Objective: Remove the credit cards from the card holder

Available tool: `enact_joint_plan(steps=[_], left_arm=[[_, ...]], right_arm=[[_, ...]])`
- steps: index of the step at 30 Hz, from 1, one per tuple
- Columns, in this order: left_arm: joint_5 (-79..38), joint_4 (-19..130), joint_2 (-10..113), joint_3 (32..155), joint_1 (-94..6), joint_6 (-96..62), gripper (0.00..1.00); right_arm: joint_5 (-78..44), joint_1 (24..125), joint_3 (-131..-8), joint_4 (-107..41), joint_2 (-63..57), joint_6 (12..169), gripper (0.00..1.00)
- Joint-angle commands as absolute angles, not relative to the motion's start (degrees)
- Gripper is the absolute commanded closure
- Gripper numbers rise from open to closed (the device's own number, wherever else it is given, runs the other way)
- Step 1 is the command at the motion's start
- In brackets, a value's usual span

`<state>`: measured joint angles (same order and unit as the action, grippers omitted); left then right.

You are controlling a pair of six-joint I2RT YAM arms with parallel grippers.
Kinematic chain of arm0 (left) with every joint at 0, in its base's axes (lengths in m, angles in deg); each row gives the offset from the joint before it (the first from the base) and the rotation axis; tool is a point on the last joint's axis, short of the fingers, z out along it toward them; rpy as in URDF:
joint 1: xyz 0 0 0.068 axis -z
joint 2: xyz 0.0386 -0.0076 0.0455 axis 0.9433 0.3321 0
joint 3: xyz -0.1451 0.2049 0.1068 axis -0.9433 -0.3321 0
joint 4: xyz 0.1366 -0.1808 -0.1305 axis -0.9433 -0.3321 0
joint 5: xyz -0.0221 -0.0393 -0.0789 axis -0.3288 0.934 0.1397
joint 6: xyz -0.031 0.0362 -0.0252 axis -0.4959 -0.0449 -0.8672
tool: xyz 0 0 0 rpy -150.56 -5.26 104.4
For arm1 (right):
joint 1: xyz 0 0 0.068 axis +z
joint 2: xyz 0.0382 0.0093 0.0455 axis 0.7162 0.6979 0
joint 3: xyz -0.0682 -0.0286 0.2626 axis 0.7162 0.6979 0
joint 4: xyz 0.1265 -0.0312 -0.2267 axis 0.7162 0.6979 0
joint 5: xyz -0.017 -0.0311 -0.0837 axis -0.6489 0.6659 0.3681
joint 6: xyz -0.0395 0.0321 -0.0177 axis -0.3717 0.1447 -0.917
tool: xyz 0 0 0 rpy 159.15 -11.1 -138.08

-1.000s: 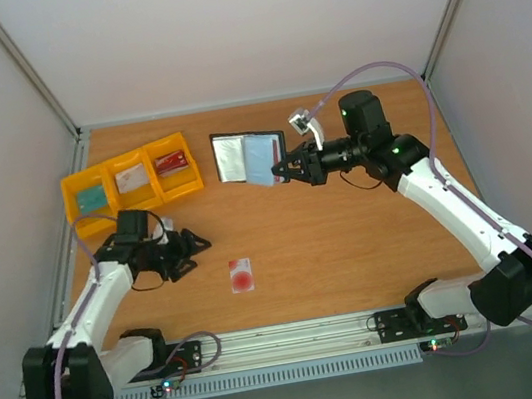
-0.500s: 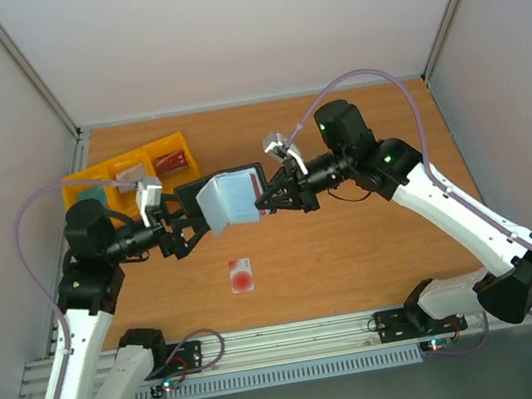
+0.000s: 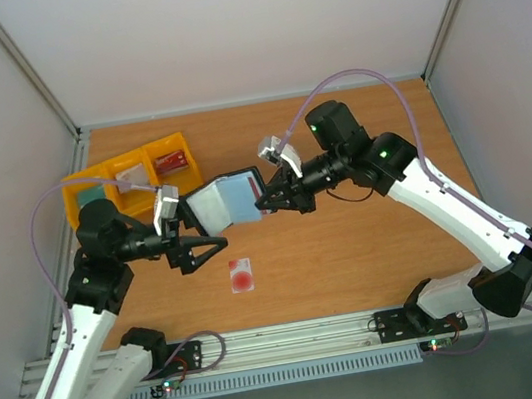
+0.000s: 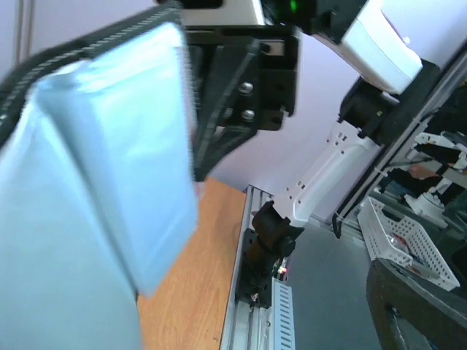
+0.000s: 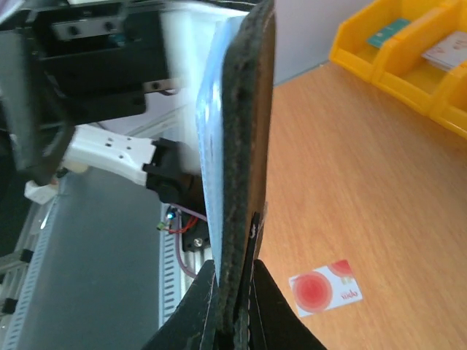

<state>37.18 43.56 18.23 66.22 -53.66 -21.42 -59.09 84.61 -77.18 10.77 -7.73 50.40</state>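
Observation:
My right gripper (image 3: 265,203) is shut on the edge of the black card holder (image 3: 225,199) and holds it open in the air over the table's middle, grey-blue pockets towards the left arm. The right wrist view shows both fingertips (image 5: 211,295) pinching its black edge (image 5: 244,131). My left gripper (image 3: 208,253) is open, just below and in front of the holder's lower left edge, holding nothing. The pockets (image 4: 109,168) fill the left wrist view, where one of my own fingers shows at the lower right. The white credit card with a big red circle (image 3: 242,275) lies on the table (image 5: 325,288).
Yellow bins (image 3: 131,175) with teal, whitish and red cards stand at the back left, also in the right wrist view (image 5: 408,51). A metal rail (image 3: 299,341) runs along the table's near edge. White walls enclose the wooden table (image 3: 374,243).
The right gripper already held the card holder in the air and carried it left. The left arm rose to meet it, and its gripper now sits lower with its fingers spread.

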Motion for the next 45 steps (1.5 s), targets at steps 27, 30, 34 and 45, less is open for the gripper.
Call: enact_joint_plan(steps=[27,30,34,45], left_arm=[[18.3,44.3,18.0,66.7,-52.5,-23.9,1.0],[16.0,42.8,18.1,67.6,-52.5,-24.2,1.0],[14.5,41.1,18.0,67.9,-52.5,-25.3,1.0],[17.3,44.1,18.7,67.3,-52.6,-26.8,1.0]], right_arm=[[-52.9,85.5,-75.7,3.4,-7.5,55.6,0.76],[-52.2,85.5,-76.1,2.8,-5.9,57.2,0.62],[-57.2,85.5,-76.3,2.3,-5.1,57.5,0.49],[-55.5,85.6,-76.7,-0.6,-4.0,60.6,0.86]])
